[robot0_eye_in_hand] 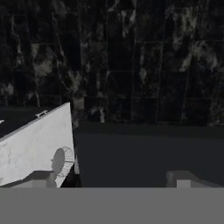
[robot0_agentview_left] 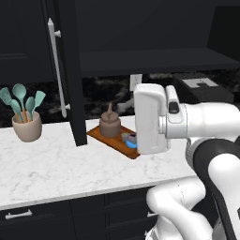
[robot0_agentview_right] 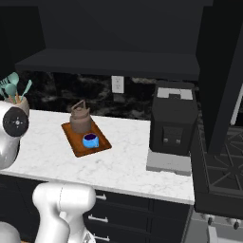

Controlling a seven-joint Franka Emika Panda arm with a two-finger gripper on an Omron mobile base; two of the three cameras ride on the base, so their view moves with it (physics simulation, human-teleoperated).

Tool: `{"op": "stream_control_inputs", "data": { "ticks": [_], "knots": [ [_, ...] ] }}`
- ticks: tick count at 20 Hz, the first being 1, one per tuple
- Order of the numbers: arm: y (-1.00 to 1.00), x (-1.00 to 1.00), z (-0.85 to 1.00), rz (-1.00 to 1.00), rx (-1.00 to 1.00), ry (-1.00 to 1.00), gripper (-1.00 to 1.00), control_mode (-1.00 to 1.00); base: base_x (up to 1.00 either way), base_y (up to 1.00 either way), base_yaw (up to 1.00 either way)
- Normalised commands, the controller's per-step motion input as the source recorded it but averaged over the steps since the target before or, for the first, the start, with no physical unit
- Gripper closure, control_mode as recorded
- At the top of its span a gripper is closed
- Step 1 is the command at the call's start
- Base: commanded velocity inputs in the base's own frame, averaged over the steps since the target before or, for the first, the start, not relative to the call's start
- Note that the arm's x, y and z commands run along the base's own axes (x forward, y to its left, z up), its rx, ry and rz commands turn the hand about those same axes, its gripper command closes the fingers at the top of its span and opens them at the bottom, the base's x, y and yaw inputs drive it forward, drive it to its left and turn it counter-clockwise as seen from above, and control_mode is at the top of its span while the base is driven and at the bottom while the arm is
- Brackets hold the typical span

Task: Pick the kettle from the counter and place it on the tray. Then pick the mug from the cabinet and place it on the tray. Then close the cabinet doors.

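Right base view: kettle (robot0_agentview_right: pixel 80 118) and mug (robot0_agentview_right: pixel 90 140) both sit on the tray (robot0_agentview_right: pixel 75 143) near the bench's (robot0_agentview_right: pixel 128 156) back edge; the door-closing step remains.
With the hand (robot0_eye_in_hand: pixel 111 179) spread wide and empty, place a finger behind the open left cabinet door (robot0_agentview_left: pixel 72 70) near its bar handle (robot0_agentview_left: pixel 56 65), then sweep it shut slowly, clear of the kettle.

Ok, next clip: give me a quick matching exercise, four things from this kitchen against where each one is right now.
Things:
1. kettle
2. mug
3. utensil pot
4. coffee machine

Places:
A. on the counter by the stove
B. at the front end of the tray
C. on the counter left of the open cabinet door
D. at the back end of the tray

Pairs: 1-D, 2-B, 3-C, 4-A
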Motion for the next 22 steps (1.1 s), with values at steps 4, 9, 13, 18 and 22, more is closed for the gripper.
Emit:
{"op": "stream_control_inputs", "data": {
  "ticks": [4,9,13,18,22],
  "knots": [
    [0.12,-0.42,0.27,0.00,-0.02,-0.18,-1.00,-1.00,0.00,0.00,0.00],
    [0.23,-0.46,0.14,-0.01,-0.02,-0.05,-1.00,-1.00,0.00,0.00,0.00],
    [0.42,-0.38,0.00,-0.10,-0.02,-0.03,-1.00,-1.00,0.00,0.00,0.00],
    [0.56,-0.08,-0.04,-0.26,-0.07,-0.01,-1.00,-1.00,0.00,0.00,0.00],
    [0.50,0.31,-0.05,-0.31,-0.06,0.00,-1.00,-1.00,0.00,0.00,0.00]
  ]
}}
